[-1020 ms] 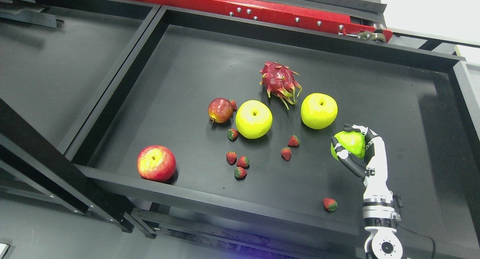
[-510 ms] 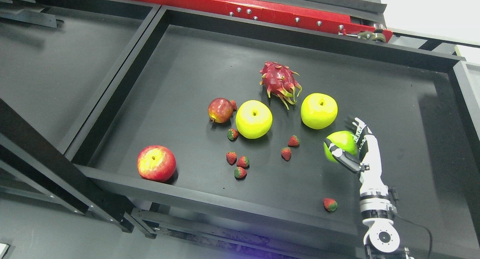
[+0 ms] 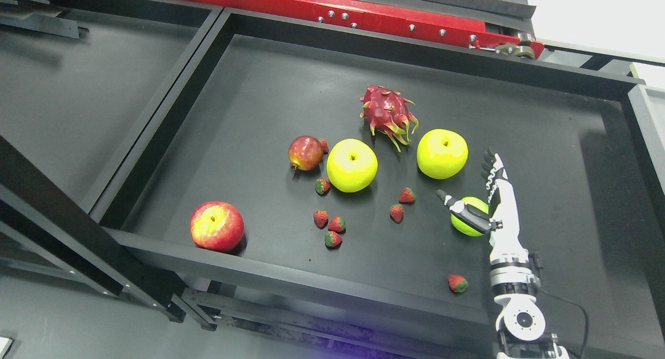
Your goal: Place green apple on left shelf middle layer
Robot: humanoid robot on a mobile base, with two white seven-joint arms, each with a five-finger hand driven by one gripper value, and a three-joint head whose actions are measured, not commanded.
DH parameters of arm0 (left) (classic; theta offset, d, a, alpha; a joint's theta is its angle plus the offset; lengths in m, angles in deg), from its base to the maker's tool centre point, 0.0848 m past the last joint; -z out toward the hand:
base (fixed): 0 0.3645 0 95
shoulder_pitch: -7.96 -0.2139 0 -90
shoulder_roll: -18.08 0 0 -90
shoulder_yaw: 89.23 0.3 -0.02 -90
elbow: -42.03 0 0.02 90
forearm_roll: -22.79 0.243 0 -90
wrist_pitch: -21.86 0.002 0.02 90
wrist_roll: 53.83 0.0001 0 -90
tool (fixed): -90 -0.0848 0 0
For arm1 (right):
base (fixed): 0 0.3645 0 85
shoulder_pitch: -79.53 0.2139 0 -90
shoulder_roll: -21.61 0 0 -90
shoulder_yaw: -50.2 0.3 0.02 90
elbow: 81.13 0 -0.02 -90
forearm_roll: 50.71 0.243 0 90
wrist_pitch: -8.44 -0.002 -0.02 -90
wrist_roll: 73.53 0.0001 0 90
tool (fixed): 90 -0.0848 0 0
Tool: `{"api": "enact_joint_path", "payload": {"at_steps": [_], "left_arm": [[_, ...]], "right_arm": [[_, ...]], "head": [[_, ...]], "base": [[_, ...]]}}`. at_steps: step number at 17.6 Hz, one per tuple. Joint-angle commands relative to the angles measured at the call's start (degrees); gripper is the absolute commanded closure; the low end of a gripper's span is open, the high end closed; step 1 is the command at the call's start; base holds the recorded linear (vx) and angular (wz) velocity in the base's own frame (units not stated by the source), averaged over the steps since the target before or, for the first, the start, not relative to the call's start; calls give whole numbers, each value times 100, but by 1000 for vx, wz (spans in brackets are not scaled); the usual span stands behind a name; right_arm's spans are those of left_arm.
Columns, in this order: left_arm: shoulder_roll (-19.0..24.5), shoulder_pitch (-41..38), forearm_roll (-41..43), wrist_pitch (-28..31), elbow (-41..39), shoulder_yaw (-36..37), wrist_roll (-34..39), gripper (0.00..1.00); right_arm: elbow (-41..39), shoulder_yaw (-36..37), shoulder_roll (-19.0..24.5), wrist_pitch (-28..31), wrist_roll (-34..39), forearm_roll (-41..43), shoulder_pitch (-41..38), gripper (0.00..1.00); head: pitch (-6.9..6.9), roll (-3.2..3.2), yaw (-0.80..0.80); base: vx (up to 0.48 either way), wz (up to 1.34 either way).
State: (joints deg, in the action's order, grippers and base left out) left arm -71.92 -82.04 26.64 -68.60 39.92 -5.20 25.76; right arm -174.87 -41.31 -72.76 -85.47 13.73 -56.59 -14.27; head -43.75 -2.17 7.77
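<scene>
Since the earlier frames, right hand (image 3: 480, 195) has uncurled from the green apple (image 3: 466, 223): fingers (image 3: 492, 168) now extended straight, thumb splayed across the fruit's top, nothing gripped. Green apple rests on the black tray (image 3: 270, 281) floor, partly hidden behind the thumb, at the tray's 4 o'clock. Two yellow apples (image 3: 442, 154) (image 3: 351, 164) lie at its 11 and 10 o'clock, a dragon fruit (image 3: 388, 112) between them farther back. Pomegranate (image 3: 305, 153), scattered strawberries (image 3: 332, 230) and a red apple (image 3: 216, 226) lie toward 9 o'clock. No legible writing.
</scene>
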Motion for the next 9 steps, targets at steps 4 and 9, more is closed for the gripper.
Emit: {"api": "enact_joint_path", "payload": {"at_steps": [4,9], "left_arm": [[100,123,1,11,0,0,-4,0],[100,123,1,2,0,0,-4,0]], "right_arm": [[41,-244,337,488,-174,43,46,0],[-354,-261,337,242,-438,96,-331,0]], "head": [[0,0,0],[0,0,0]], "base": [[0,0],[0,0]]}}
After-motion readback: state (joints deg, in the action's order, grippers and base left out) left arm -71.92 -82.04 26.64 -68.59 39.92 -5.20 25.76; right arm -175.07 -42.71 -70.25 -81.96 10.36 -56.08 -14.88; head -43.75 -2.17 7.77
